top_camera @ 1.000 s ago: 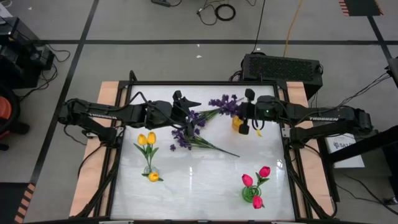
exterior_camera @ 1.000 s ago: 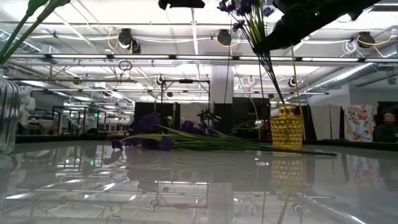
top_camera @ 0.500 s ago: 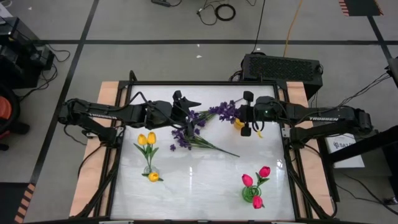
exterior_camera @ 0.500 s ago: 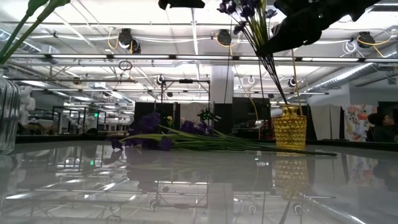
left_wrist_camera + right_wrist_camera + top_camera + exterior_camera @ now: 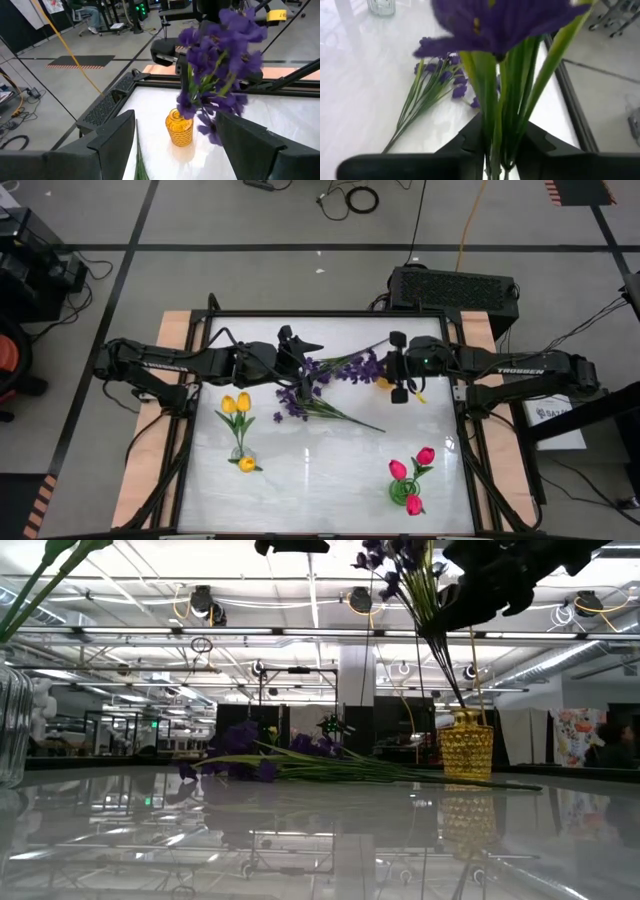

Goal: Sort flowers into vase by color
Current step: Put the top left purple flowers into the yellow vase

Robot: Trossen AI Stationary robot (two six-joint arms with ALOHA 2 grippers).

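High view: right gripper (image 5: 399, 367) sits at the back right of the white glossy table (image 5: 320, 470), opening around the green stems of a bushy purple sprig (image 5: 358, 365) whose blossoms lean toward table centre. Stem ends go down to the small yellow textured glass vase (image 5: 466, 746); low view shows them meeting its mouth, sprig tilted. Right wrist view: the dark fingers (image 5: 470, 142) are slightly apart around the stems. Left gripper (image 5: 297, 343) hovers at back centre, over more purple sprigs (image 5: 305, 395) lying flat on the table; left wrist view shows its fingers (image 5: 117, 142) spread apart, nothing between them. Yellow tulips (image 5: 236, 404) stand in a clear vase near the front left, one yellow bloom (image 5: 246, 464) low beside it. Pink-red tulips (image 5: 410, 473) stand in a green vase (image 5: 400, 493) at front right.
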